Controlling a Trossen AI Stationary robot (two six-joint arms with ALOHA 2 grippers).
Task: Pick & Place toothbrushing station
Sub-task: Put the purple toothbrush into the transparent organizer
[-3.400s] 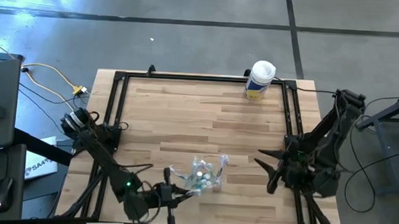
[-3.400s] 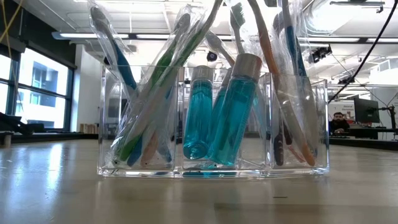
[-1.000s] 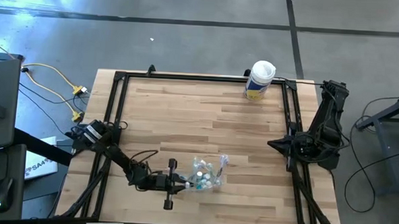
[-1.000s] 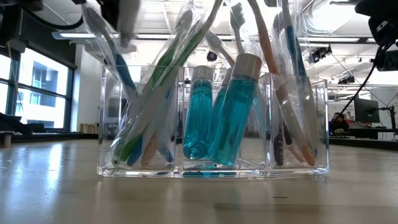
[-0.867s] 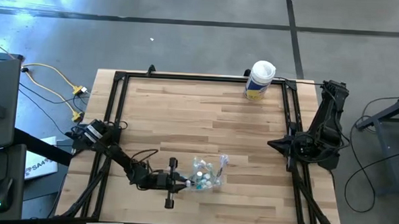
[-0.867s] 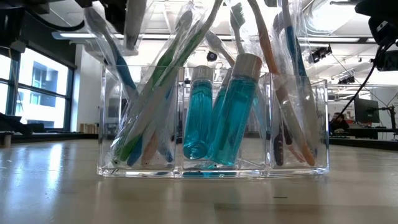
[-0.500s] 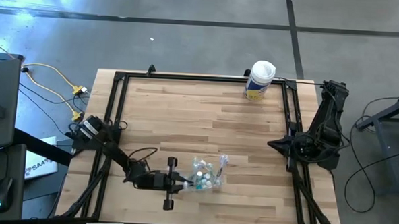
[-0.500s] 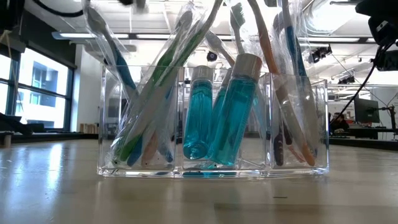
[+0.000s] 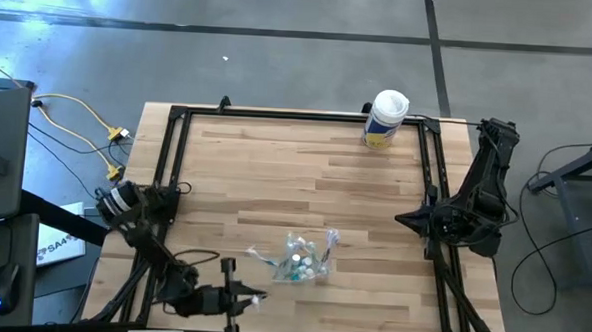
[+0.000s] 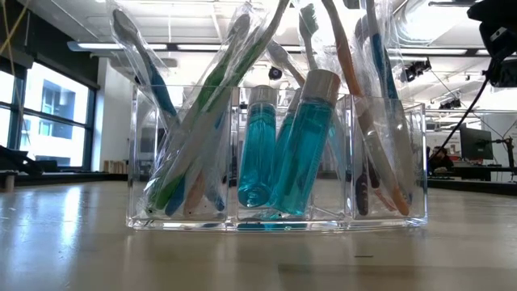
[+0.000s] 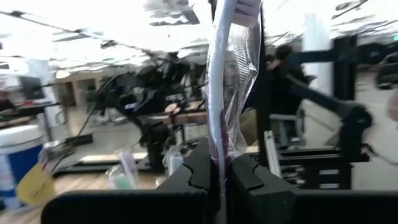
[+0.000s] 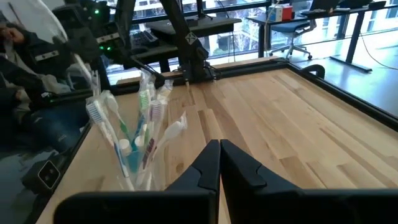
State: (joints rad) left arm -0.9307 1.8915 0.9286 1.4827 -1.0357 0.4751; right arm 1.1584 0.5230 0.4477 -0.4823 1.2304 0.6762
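Left claw clamped on a wrapped toothbrush, low in the high frame, near the table edge. Could slip on slick wrapper and drop. Right claw shut, idle at right.

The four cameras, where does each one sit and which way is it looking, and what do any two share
High view: overhead, straight down on the table; both arms show.
Low view: at tabletop level, facing the clear holder; part of the right arm shows at top right.
Left wrist view: behind the left gripper, shut on a wrapped toothbrush.
Right wrist view: behind the shut right gripper, facing across the table.
Shared: the holder shows in the high, low and right wrist views.
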